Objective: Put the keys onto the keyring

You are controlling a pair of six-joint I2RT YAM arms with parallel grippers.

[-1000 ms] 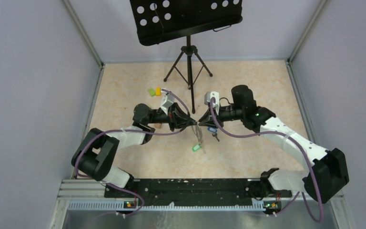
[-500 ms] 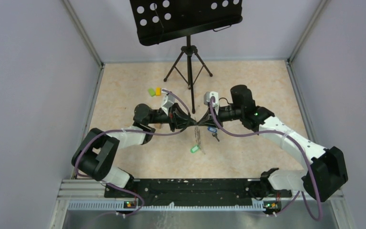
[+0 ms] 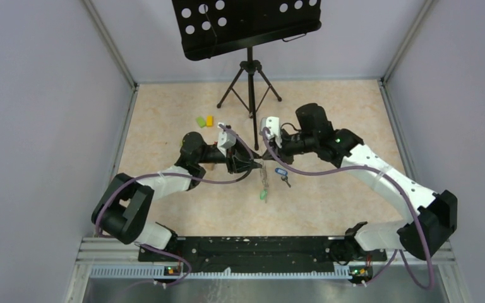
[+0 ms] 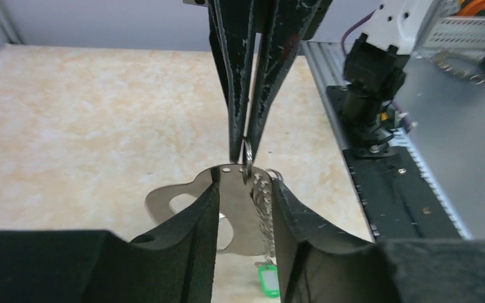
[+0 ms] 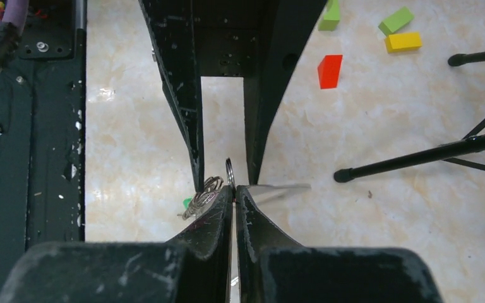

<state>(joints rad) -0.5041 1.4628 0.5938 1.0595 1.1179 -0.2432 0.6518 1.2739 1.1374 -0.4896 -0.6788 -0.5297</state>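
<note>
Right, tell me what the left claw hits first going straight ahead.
Probably the right claw, dead ahead, shut on the keyring just past the left claw; depth is unclear.

Left hand (image 3: 252, 165) and right hand (image 3: 268, 158) meet mid-table, green-tagged key (image 3: 263, 196) and blue-tagged key (image 3: 281, 172) just beside them

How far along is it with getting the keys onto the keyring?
Done: the green-tagged key seems to hang from the chain. In hand: the right gripper is shut on the keyring, the left gripper open around it. Left: the blue-tagged key lies on the table.
</note>
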